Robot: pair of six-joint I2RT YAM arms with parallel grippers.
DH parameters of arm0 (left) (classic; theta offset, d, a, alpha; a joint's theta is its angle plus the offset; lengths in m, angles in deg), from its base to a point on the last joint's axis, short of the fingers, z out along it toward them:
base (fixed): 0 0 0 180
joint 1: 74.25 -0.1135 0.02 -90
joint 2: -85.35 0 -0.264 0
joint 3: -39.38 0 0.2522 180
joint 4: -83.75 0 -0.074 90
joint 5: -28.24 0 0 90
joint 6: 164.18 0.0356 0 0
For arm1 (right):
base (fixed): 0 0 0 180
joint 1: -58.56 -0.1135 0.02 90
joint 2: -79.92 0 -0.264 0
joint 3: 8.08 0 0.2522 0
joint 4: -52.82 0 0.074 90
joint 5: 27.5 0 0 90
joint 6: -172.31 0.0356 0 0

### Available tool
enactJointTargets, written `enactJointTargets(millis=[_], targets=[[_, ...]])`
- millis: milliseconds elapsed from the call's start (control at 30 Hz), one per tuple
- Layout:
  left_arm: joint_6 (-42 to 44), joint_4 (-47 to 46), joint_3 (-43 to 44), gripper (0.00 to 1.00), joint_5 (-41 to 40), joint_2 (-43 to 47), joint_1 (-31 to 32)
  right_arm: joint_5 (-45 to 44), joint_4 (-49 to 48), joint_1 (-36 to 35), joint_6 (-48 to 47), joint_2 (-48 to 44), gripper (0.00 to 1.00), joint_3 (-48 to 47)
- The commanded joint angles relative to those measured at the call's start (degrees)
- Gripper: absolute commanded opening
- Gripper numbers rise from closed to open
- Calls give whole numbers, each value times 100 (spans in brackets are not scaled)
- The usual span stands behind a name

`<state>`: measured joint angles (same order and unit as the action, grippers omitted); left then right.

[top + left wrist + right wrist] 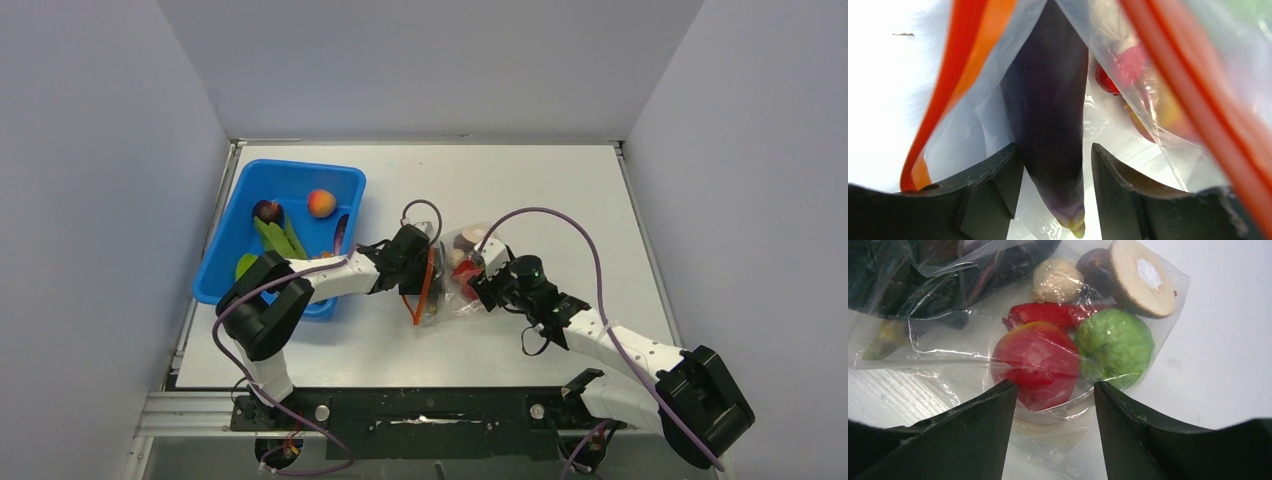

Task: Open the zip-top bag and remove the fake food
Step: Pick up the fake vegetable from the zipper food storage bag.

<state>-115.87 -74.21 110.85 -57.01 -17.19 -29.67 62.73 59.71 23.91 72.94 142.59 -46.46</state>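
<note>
Top external: the zip-top bag lies about mid-surface, roughly halfway between the far and near edges. Its orange-red zipper strip is turned toward the left edge.

The mouth is open. The left wrist view looks between the parted strip into the pouch.

Fake food seen inside:
- a dark purple piece nearest the mouth
- red round fruit, green bumpy ball and mushroom, bunched at the closed end

Left end effector is in the mouth, jaws spread either side of the purple piece. A sliver of light shows on one side, so it is not clamped.

Right end effector straddles the red fruit through the plastic, jaws wide. Whether it grips or merely brackets the fruit, I cannot tell.

Blue bin by the left edge holds a peach, green pods and a dark piece.

Judgement: the opening looks done — every piece seen in the bag has yet to come out, the purple one likely first.
</note>
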Motion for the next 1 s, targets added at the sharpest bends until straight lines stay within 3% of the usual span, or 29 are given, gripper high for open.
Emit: enactJointTargets(millis=[0,33,67,133,167,533,733,967], targets=[[31,227,-164,52,-575,131,85,-141,-442,-50,128,-1,59,-24],[-3,155,-223,52,-589,179,86,-142,-447,-49,128,4,59,-18],[-24,93,-278,45,-587,228,86,-144,-467,-48,136,0,59,-14],[-49,-72,-400,8,-484,316,86,-199,-509,-50,189,-7,60,-11],[-76,-147,-446,1,-396,365,86,-183,-540,-48,194,-14,60,0],[184,203,14,0,482,669,-79,486,-445,-74,-932,207,64,-133],[743,1313,601,0,901,737,-374,-1072,-1,-72,-878,593,57,-387],[1111,1642,705,0,1866,998,-823,-942,-373,-41,-967,172,57,11]])
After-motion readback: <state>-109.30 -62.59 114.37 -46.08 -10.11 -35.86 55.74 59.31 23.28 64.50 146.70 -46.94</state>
